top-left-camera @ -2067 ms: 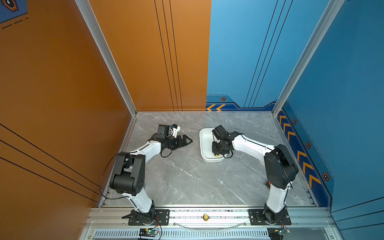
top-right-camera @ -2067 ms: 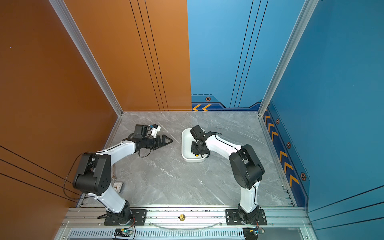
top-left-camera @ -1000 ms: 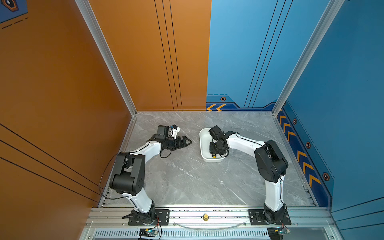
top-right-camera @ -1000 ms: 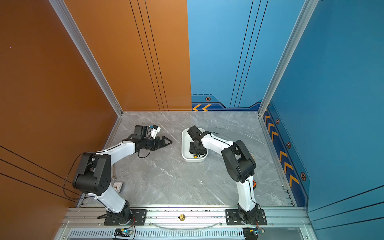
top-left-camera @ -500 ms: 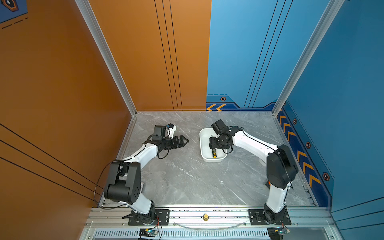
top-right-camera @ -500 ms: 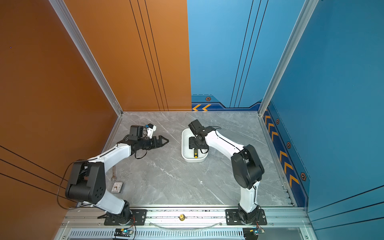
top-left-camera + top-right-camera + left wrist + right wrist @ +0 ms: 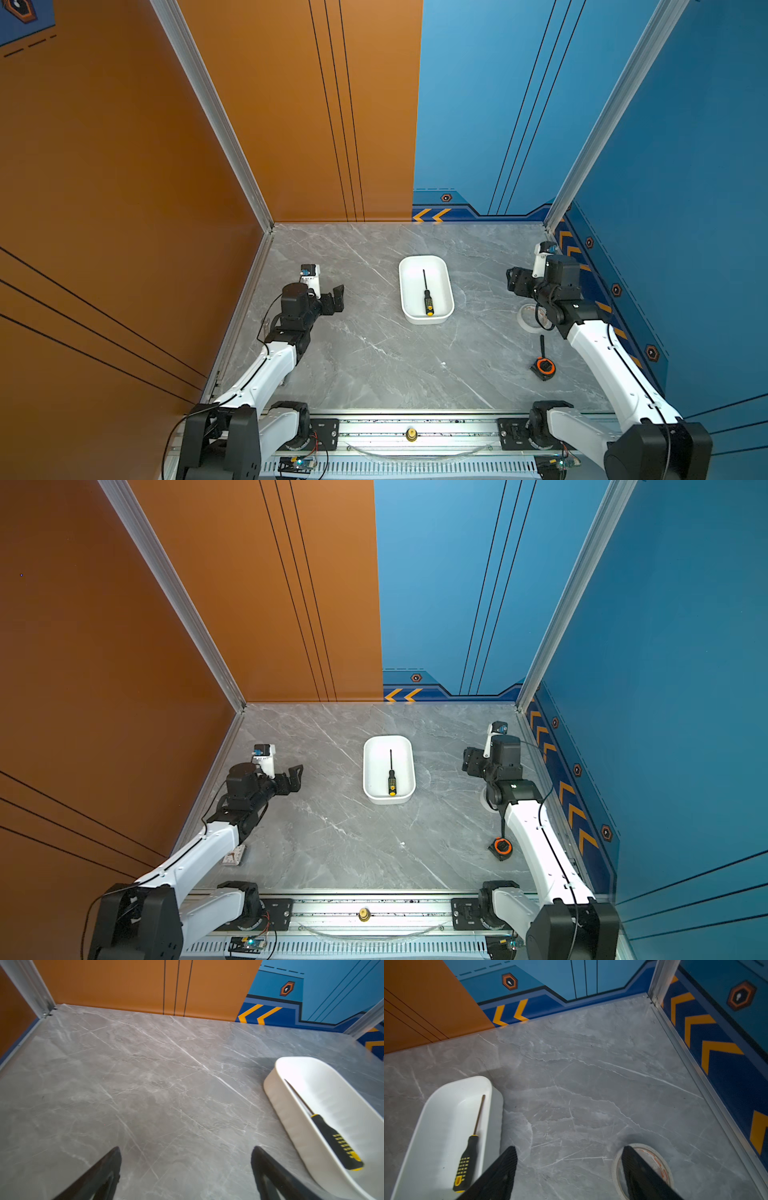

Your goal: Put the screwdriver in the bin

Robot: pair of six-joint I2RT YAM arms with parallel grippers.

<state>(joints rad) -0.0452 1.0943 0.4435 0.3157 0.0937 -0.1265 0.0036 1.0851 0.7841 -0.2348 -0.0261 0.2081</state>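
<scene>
Left fingers (image 7: 100,1178) and right fingers (image 7: 500,1174) both stand wide with nothing in them, well apart from your bin (image 7: 441,279) on either side. You've got the screwdriver (image 7: 427,298) lying flat inside the bin, lengthwise, yellow butt toward the arm bases.

The gray stone table (image 7: 374,365) is carrying a few things. The white bin (image 7: 440,278) is sitting in the middle, between the jaws of the left gripper (image 7: 186,1148) and the jaws of the right gripper (image 7: 569,1147), apart from both. A roll of tape (image 7: 660,1164) is lying flat right under the right jaws (the gripper is hiding part of it). A black gadget with an orange ring (image 7: 544,366) is lying behind those jaws, beside the arm. A small flat white thing (image 7: 235,856) is lying well behind the left jaws (too small to tell what).
</scene>
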